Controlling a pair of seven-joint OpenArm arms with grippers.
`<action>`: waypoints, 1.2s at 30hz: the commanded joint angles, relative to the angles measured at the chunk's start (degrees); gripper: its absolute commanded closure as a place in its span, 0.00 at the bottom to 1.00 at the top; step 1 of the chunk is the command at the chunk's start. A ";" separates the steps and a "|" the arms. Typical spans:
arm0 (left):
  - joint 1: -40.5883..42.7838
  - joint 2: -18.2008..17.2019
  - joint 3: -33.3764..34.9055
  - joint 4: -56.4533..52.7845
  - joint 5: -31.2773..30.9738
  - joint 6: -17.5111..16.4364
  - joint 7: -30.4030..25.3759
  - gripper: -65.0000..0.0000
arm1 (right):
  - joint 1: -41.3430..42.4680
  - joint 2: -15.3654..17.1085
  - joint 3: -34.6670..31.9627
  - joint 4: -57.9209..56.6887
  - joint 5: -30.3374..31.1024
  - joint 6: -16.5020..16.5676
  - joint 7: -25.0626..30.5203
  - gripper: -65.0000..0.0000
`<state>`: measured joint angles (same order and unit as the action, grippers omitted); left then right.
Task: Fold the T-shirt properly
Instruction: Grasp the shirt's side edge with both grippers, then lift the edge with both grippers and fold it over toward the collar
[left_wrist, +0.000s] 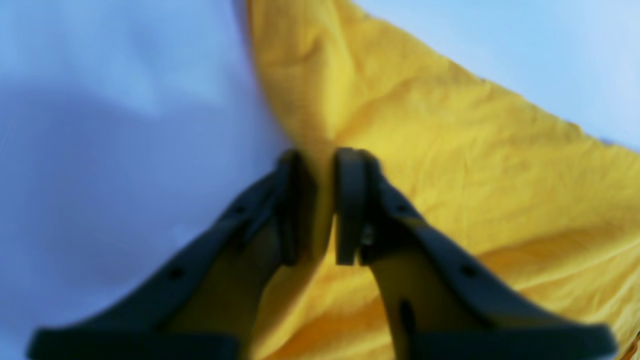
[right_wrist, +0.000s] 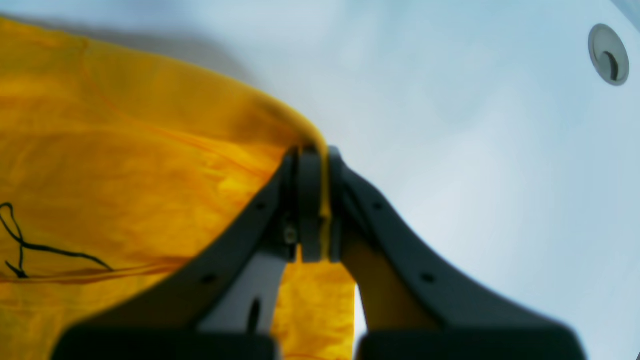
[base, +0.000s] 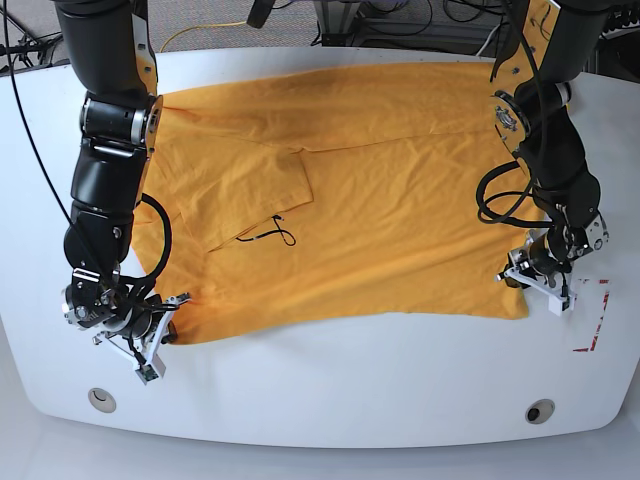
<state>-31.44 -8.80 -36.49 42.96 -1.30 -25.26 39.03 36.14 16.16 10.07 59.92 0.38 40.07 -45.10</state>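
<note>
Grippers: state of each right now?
Left gripper: nearly closed on the T-shirt edge.
Right gripper: shut, pinching the T-shirt edge.

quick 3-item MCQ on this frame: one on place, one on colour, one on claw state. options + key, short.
1. Where is the left claw?
A. at a corner of the T-shirt
B. at the collar
C. off the table

2. What colour is the shirt?
A. white
B. orange-yellow
C. blue

3. What is the state of the right claw?
A. wide open
B. shut on nothing
C. shut on the shirt's edge

Key: 1 A, the base view puts it at the shirt's near corner; 2 B, it is yellow in all views; 3 C, the right wrist view shows fabric pinched between its pads.
</note>
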 joint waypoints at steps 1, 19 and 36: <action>-1.66 -0.57 0.14 1.04 -0.50 -0.11 -0.12 0.98 | 2.06 0.76 0.18 1.05 0.80 -0.07 1.28 1.00; 3.18 1.11 0.23 26.53 -0.41 -10.39 9.11 0.98 | 6.19 0.76 -0.18 13.00 0.36 -0.07 -6.99 1.00; 20.14 1.37 5.85 47.55 -0.41 -14.74 9.28 0.98 | -19.74 -0.03 0.44 48.08 0.28 -0.07 -23.07 1.00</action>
<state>-11.66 -6.59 -31.20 87.07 -1.28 -40.14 49.65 17.47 16.38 10.09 104.51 1.39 40.18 -68.45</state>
